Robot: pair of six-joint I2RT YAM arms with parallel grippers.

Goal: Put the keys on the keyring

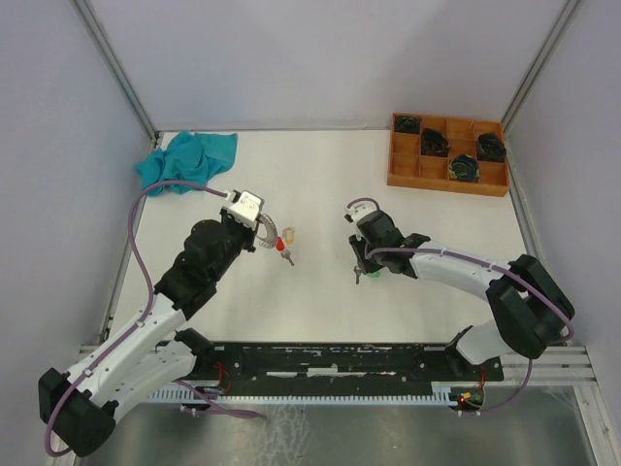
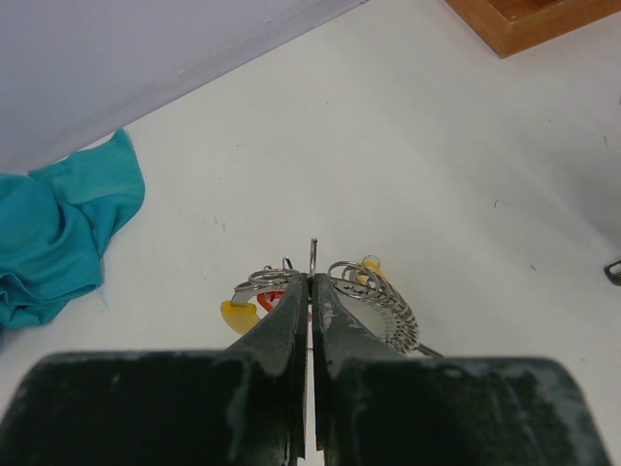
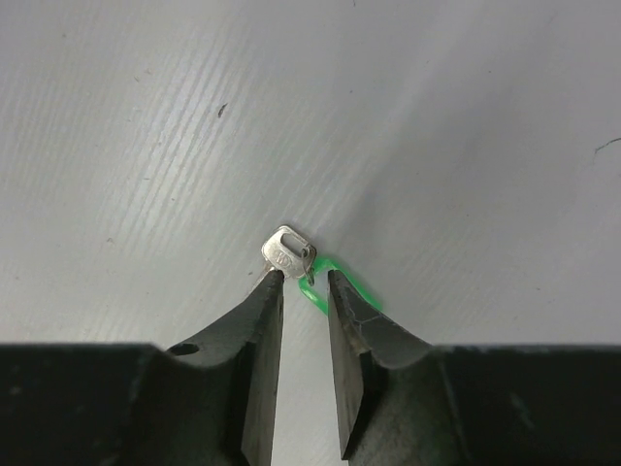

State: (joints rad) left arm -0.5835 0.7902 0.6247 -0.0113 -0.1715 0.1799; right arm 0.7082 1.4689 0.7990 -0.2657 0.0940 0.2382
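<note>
Narrowly apart at the right gripper (image 3: 303, 277), straddling the green-tagged key (image 3: 289, 252) flat on the table (image 3: 466, 116), its long axis slanting across the gap. Clamped together at the left gripper (image 2: 310, 283) on the keyring (image 2: 378, 296), well apart leftward; likely calls for carrying the key that way.
</note>
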